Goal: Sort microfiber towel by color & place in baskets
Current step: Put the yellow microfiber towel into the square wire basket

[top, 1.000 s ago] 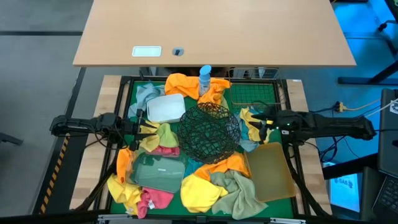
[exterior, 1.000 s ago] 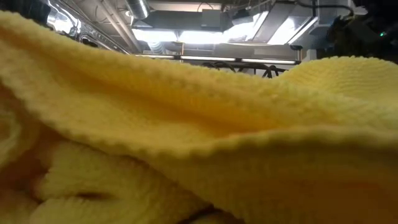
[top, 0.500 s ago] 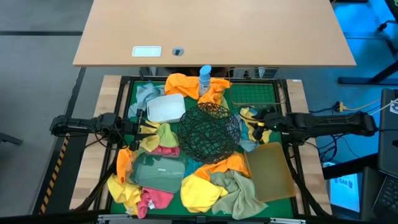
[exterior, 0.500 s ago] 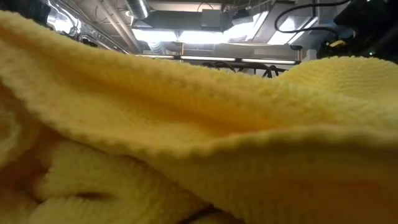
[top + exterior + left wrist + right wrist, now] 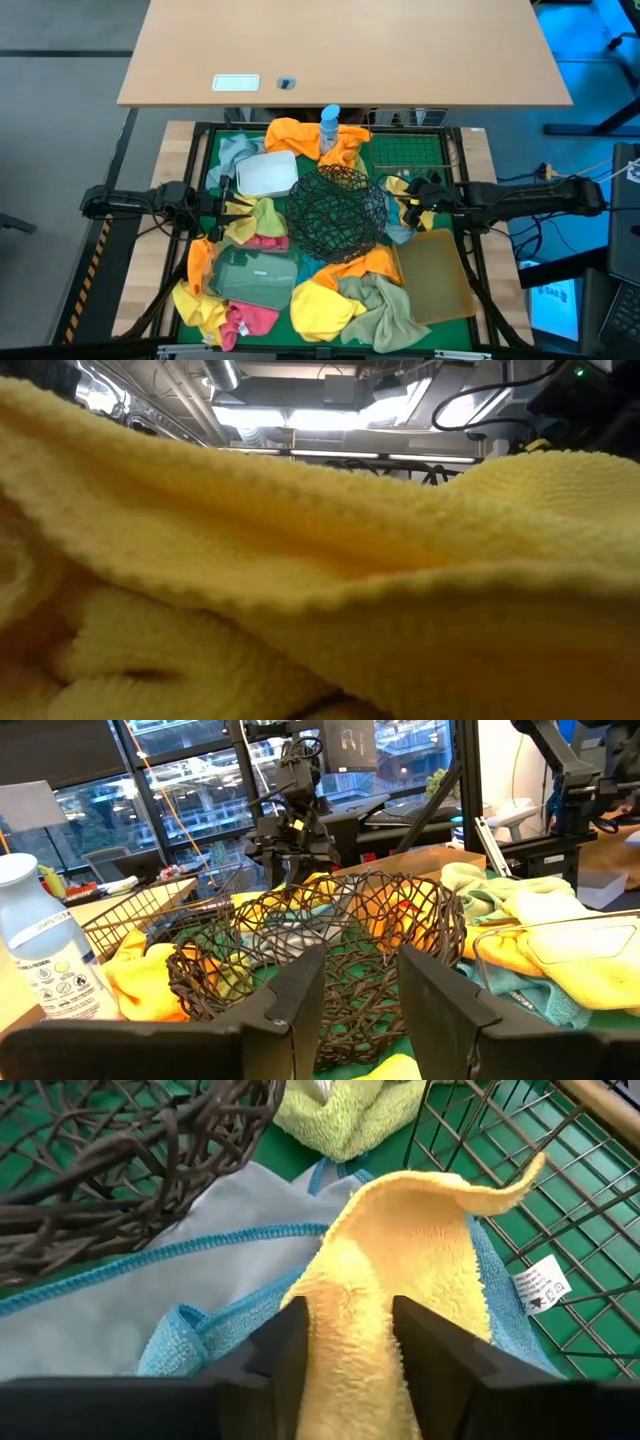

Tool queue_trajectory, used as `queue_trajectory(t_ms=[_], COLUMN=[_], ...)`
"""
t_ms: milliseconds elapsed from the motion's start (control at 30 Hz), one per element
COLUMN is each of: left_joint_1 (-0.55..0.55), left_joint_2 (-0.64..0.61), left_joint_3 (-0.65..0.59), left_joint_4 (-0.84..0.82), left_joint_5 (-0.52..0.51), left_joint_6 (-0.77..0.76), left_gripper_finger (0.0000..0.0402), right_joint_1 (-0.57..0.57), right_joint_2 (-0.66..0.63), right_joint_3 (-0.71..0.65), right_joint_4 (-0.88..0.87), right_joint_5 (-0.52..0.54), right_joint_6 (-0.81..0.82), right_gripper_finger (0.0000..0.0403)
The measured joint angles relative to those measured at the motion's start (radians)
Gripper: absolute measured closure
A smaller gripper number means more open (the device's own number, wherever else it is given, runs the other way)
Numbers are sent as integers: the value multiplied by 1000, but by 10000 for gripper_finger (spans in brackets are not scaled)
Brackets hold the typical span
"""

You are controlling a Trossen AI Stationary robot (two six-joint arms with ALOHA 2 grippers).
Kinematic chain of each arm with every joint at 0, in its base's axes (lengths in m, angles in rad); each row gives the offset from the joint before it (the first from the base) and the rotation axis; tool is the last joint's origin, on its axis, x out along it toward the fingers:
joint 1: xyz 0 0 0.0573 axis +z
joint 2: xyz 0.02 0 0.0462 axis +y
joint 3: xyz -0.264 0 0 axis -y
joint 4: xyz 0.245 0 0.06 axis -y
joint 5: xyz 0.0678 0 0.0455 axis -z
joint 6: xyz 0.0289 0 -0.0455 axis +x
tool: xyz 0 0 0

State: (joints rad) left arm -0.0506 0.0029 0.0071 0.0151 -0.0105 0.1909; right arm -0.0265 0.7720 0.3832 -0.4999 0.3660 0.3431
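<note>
On my left, the left gripper [image 5: 232, 206] hangs unclenched and empty beside the white tub [image 5: 266, 172]. The black mesh bowl [image 5: 337, 212] sits mid-table. At right, the right gripper [image 5: 350, 1342] pinches a yellow towel [image 5: 400, 1270] lying on a blue towel [image 5: 190, 1295], next to the square wire basket [image 5: 407, 152].

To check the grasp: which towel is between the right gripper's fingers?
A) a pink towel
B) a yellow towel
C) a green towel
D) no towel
B: in the right wrist view, the right gripper has its two fingers on either side of the yellow towel.
</note>
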Motion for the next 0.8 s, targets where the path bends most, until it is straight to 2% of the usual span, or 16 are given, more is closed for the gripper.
queue_trajectory(t_ms=[167, 233, 400, 500, 800], left_joint_1=[0, 0, 0, 0, 0], left_joint_2=[0, 0, 0, 0, 0], left_joint_3=[0, 0, 0, 0, 0], left_joint_4=[0, 0, 0, 0, 0], left_joint_5=[0, 0, 0, 0, 0], left_joint_6=[0, 0, 0, 0, 0], left_gripper_finger=[280, 280, 280, 280, 280], right_joint_1=[0, 0, 0, 0, 0], right_joint_2=[5, 5, 5, 5, 4], right_joint_3=[0, 0, 0, 20, 194], right_joint_4=[1, 1, 19, 23, 17], right_joint_5=[-11, -18, -19, -19, -19], right_joint_6=[0, -2, -2, -14, -119], right_gripper_finger=[373, 393, 378, 393, 398])
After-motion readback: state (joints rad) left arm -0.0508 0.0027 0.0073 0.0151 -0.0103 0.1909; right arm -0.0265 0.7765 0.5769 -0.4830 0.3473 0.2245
